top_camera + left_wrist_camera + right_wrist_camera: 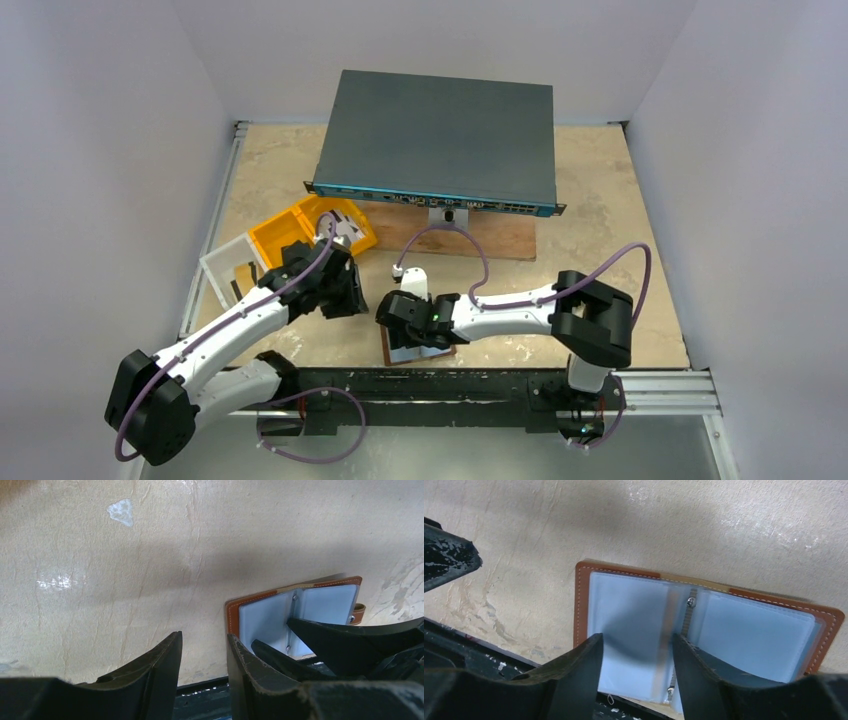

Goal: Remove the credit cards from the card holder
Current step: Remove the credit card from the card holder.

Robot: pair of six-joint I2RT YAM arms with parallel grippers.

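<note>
The card holder [704, 625] lies opened flat near the table's front edge, brown leather outside and pale blue clear pockets inside; it also shows in the left wrist view [265, 617] and from above [420, 352]. My right gripper [636, 642] hovers over its left pocket page, jaws apart, with only the page showing between them. My left gripper [204, 645] stands open just left of the card holder, over bare table. From above, the left gripper [340, 290] and right gripper [400, 315] are close together. No credit cards show in any view.
A dark network switch [440, 140] sits on a wooden board [480, 240] at the back. A yellow tray [285, 232] and a clear plastic box [228, 268] stand at the left. The black front rail [450, 385] runs right in front of the card holder.
</note>
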